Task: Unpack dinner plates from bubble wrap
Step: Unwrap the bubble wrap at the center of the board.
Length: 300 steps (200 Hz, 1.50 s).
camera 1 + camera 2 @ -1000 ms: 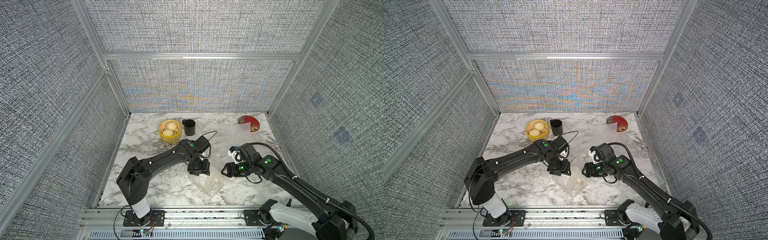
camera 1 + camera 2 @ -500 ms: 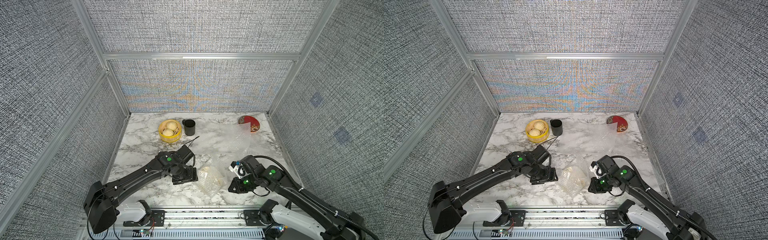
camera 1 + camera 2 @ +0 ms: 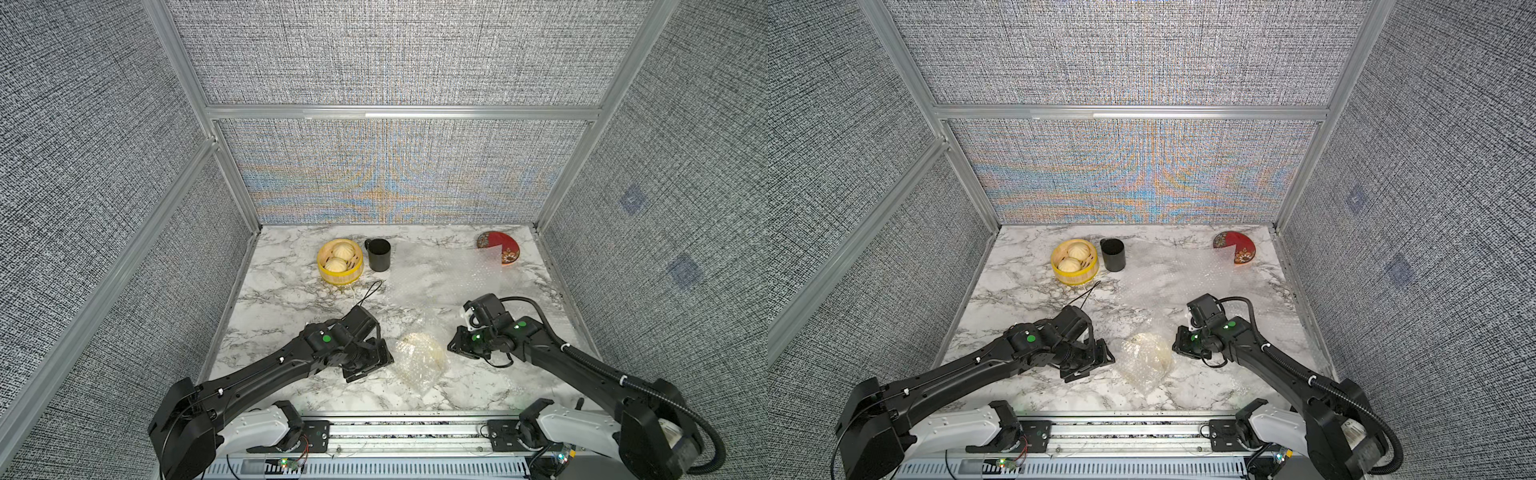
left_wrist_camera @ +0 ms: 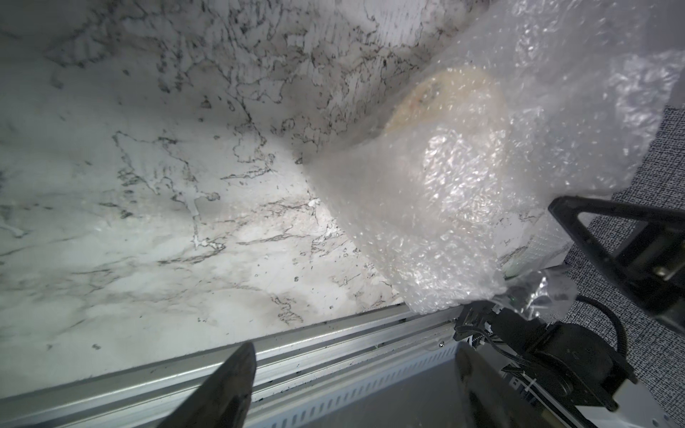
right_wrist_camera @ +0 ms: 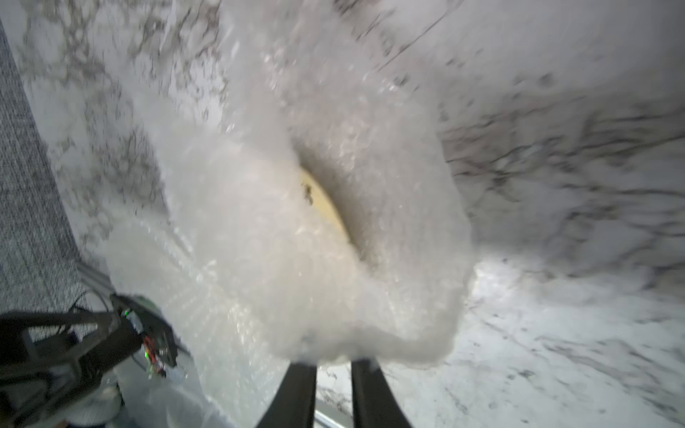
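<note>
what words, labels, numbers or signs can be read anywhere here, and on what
None can be read. The dark red round plate with patterned rim bears only ornament; the black cup, yellow round steamer basket and clear bubble wrap show no lettering.

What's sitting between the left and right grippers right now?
A cream plate bundled in bubble wrap lies between the left gripper and the right gripper. It shows in both top views.

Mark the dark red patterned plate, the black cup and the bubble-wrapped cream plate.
Dark red patterned plate (image 3: pixel 498 241): in a top view, red centre.
Black cup (image 3: pixel 379 262): in a top view, side wall.
Bubble-wrapped cream plate (image 3: pixel 422 355): in a top view, wrapped middle.
</note>
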### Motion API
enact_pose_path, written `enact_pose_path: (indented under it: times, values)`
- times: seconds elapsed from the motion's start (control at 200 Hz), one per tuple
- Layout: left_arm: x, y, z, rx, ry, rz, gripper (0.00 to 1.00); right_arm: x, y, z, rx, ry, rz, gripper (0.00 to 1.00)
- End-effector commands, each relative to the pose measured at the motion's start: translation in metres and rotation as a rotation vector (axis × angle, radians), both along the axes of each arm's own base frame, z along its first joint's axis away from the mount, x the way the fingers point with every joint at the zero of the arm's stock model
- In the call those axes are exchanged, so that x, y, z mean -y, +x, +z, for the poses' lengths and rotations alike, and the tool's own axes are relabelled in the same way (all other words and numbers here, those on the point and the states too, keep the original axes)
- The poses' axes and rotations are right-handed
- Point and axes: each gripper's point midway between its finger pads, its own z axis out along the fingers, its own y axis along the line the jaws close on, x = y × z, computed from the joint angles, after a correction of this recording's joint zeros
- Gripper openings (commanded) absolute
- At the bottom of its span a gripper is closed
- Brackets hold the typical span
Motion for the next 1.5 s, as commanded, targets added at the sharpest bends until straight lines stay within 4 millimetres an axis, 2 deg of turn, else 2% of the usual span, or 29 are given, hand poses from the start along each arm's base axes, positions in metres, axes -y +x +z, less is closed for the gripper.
enact_pose_path:
  times: [0.0, 0.125, 0.325, 0.435, 0.54, 0.756, 1.001, 1.291, 1.496]
  values:
    - [0.007, 0.007, -0.001, 0.011, -0.029, 0.031, 0.84, 0.002, 0.019, 0.008, 0.055, 0.0, -0.059, 0.24]
    - [0.005, 0.009, -0.002, 0.023, -0.04, 0.055, 0.84, -0.018, 0.001, 0.02, 0.018, 0.066, 0.083, 0.28]
    - [0.009, 0.014, 0.001, 0.07, -0.156, 0.128, 0.84, -0.007, -0.047, 0.037, 0.017, 0.107, 0.17, 0.38]
    - [0.012, 0.018, -0.005, 0.089, -0.222, 0.168, 0.84, -0.004, -0.072, 0.03, -0.028, 0.155, 0.193, 0.38]
    - [0.011, 0.021, -0.008, 0.102, -0.251, 0.204, 0.84, -0.006, -0.085, 0.015, -0.076, 0.192, 0.197, 0.38]
    - [-0.003, 0.023, -0.01, 0.139, -0.263, 0.273, 0.84, -0.017, -0.08, -0.003, -0.118, 0.26, 0.123, 0.36]
    - [-0.024, 0.017, -0.003, 0.176, -0.245, 0.302, 0.85, -0.02, -0.075, -0.019, -0.134, 0.188, 0.081, 0.32]
    - [-0.035, 0.012, 0.003, 0.192, -0.229, 0.296, 0.85, -0.034, -0.076, -0.019, -0.045, 0.132, 0.037, 0.31]
    - [-0.032, 0.012, 0.012, 0.203, -0.193, 0.235, 0.85, -0.046, -0.074, -0.01, 0.021, 0.141, 0.035, 0.31]
